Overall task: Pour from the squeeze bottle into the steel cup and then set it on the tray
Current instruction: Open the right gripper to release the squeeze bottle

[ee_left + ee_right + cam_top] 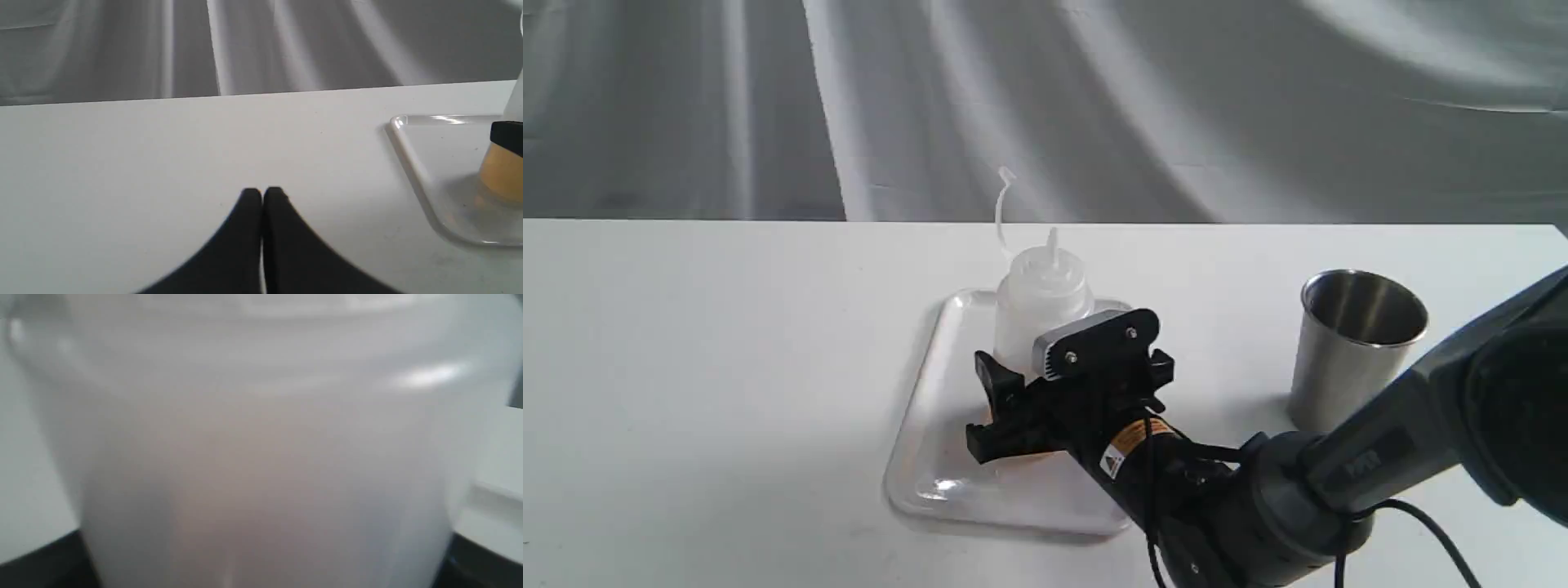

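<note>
The squeeze bottle [1041,302] stands upright on the tray [923,441], nozzle up and its cap strap curling above. My right gripper [1001,408] has reached in from the right and holds the bottle low on its body. In the right wrist view the bottle [261,457] fills the picture, with black fingers [41,563] flush against both its sides. The left wrist view shows amber liquid in the bottle's base [502,171] and the tray rim [412,163]. The steel cup [1347,351] stands upright to the right of the tray. My left gripper [261,192] is shut and empty over bare table.
The white table [727,367] stretches left of the tray, ending at a grey draped backdrop [1094,106]. My right arm [1339,474] and its cable lie low across the front right, just in front of the cup.
</note>
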Controlling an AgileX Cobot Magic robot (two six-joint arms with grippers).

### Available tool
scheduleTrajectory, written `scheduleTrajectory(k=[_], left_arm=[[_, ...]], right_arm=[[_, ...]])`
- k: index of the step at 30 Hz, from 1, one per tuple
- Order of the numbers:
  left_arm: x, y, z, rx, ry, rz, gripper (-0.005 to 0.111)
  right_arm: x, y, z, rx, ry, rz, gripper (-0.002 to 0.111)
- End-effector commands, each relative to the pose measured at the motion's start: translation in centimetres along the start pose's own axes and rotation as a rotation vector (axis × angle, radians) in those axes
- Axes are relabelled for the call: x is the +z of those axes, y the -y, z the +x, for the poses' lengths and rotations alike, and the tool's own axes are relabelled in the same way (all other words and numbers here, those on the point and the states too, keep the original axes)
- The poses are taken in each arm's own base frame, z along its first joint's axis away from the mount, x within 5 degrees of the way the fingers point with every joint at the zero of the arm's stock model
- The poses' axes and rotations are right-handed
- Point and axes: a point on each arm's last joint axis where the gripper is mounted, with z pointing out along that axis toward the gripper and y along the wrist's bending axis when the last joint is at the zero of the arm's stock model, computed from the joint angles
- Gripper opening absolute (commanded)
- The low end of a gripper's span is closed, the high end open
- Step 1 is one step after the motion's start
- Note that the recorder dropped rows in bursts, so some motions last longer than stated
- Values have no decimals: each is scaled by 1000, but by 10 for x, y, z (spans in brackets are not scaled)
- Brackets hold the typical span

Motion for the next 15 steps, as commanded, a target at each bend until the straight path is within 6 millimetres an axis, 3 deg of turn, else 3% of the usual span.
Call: scheduleTrajectory(k=[1, 7, 11, 15], left_arm=[[0, 0, 1, -4, 6, -2, 0], [0, 0, 1, -6, 6, -1, 0], [0, 0, 1, -6, 6, -1, 0], [0, 0, 1, -4, 6, -2, 0]], right_arm=[[1, 1, -4, 4, 28, 7, 41], [1, 1, -4, 3, 28, 5, 83], [1, 0, -3, -2, 17, -3, 94], [1, 0, -1, -2, -6, -3, 99]])
